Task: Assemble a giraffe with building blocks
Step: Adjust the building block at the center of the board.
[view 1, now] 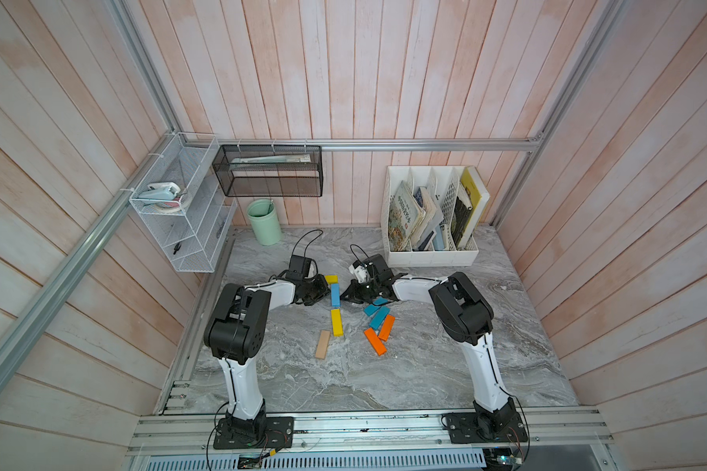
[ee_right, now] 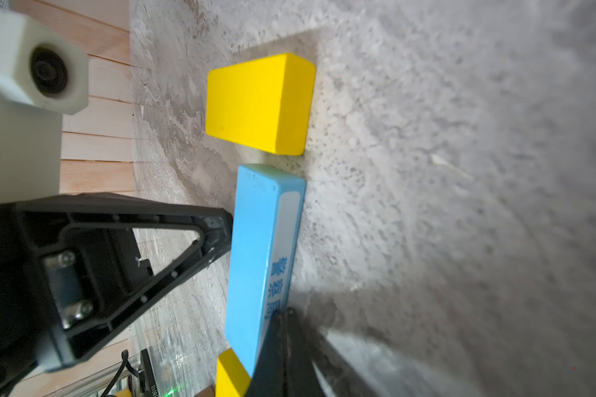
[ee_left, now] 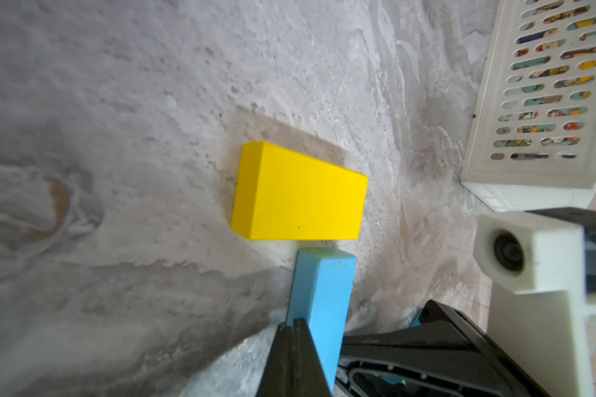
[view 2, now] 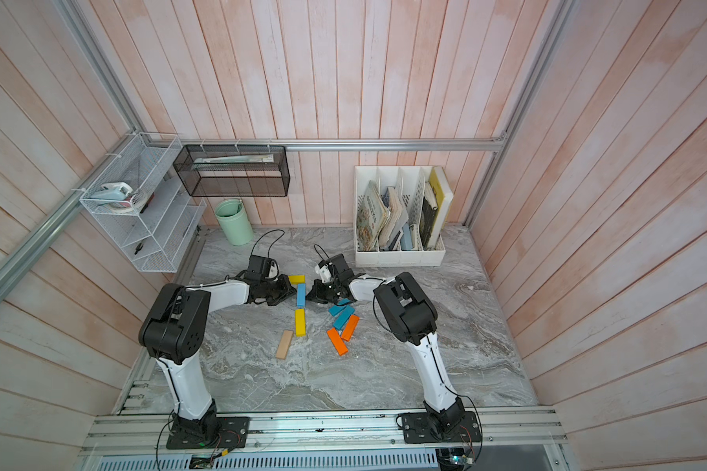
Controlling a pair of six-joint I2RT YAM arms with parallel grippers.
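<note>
Mid-desk (view 1: 384,379), both jaws, clenched empty, are squaring the blue block (view 1: 335,295) on the yellow head's (view 1: 331,279) near side; next, the tan block (view 1: 322,344) is likely awaiting an opened grasp.

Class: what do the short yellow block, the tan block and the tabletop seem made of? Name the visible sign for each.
Short yellow block: probably painted wood; opaque matte coat, softened edges.
Tan block: likely bare wood; pale natural colour.
Tabletop: grey veined marble look; real stone or print, cannot tell.

Short yellow block (view 1: 331,279), blue block (view 1: 335,295), long yellow block (view 1: 336,322) lying in one line
</note>
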